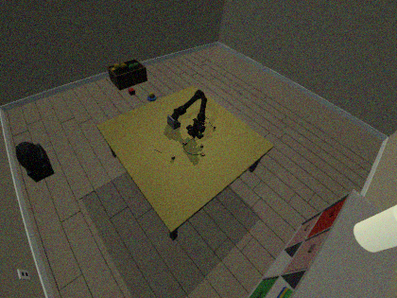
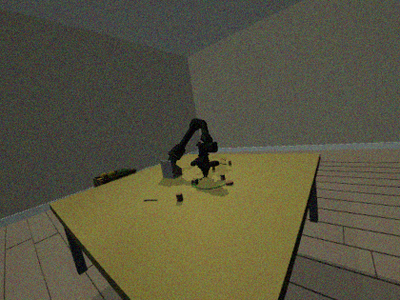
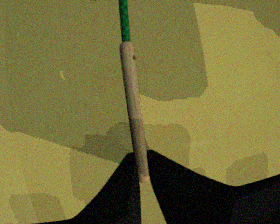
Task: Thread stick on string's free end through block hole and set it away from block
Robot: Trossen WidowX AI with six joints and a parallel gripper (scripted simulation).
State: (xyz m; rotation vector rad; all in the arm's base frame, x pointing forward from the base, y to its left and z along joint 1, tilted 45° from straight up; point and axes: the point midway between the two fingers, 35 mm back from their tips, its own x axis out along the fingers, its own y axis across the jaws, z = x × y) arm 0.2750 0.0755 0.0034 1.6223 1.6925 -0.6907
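Observation:
My gripper is shut on the pale wooden stick, holding it near one end; it points up the wrist view. The green string runs from the stick's far end out of the top of that view, and lies in a curve just in front of the gripper in the exterior view. A reddish round piece, perhaps the button, is at the curve's right end. A dark piece is at its left end. Which small piece is the block, and whether string is in its hole, I cannot tell.
The yellow table also bears a loose dark stick, a small dark object and another near the gripper. More small things lie behind the arm. The arm's grey base stands to the left.

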